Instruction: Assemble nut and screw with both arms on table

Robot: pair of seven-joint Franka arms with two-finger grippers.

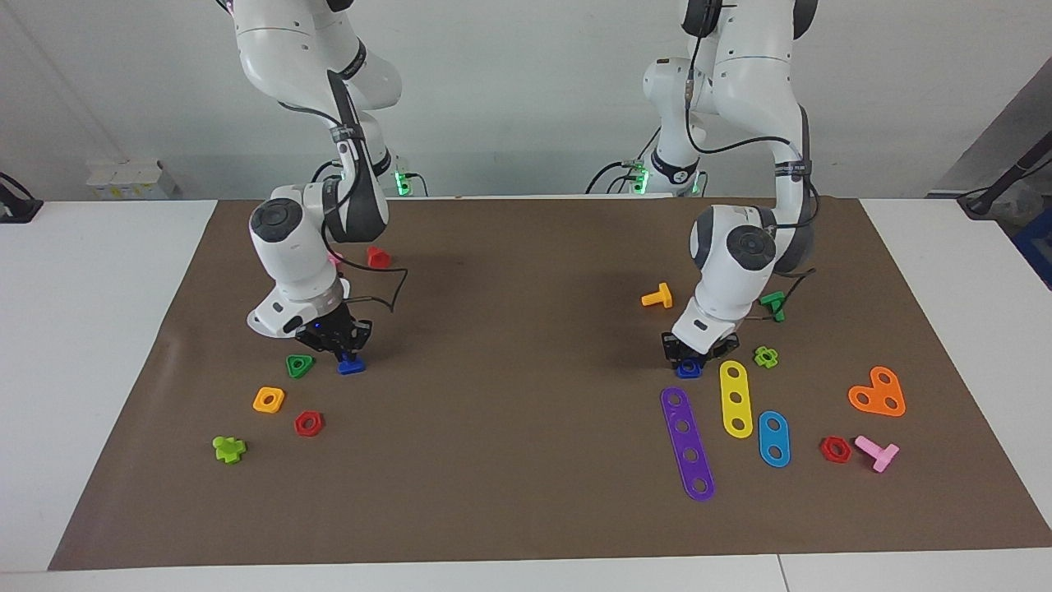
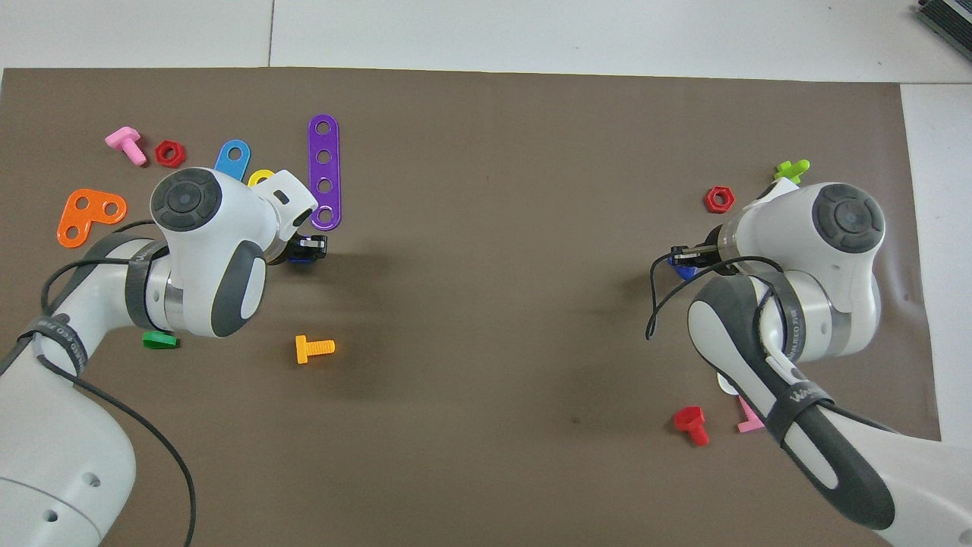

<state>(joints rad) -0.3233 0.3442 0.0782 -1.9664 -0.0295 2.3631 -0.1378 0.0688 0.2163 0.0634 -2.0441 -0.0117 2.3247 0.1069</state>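
The dark-blue screw [image 1: 351, 367] stands on its triangular head on the brown mat of the table [image 1: 526, 460], toward the right arm's end, beside a green triangular nut [image 1: 300, 366]. My right gripper [image 1: 345, 353] is down on it, fingers closed on its shaft; in the overhead view the gripper [image 2: 686, 254] covers most of the screw [image 2: 682, 267]. The dark-blue square nut [image 1: 689, 369] lies flat toward the left arm's end, beside a yellow strip [image 1: 736, 399]. My left gripper [image 1: 697, 352] is low, right over it; overhead the gripper [image 2: 310, 247] hides most of the nut [image 2: 300, 259].
Near the screw: orange-yellow square nut [image 1: 269, 400], red hex nut [image 1: 308, 423], lime piece [image 1: 228, 448], red screw [image 1: 378, 257]. Near the nut: purple strip [image 1: 688, 444], blue strip [image 1: 773, 438], orange screw [image 1: 657, 296], green screw [image 1: 772, 306], lime nut [image 1: 766, 356], orange heart plate [image 1: 878, 393], pink screw [image 1: 877, 451].
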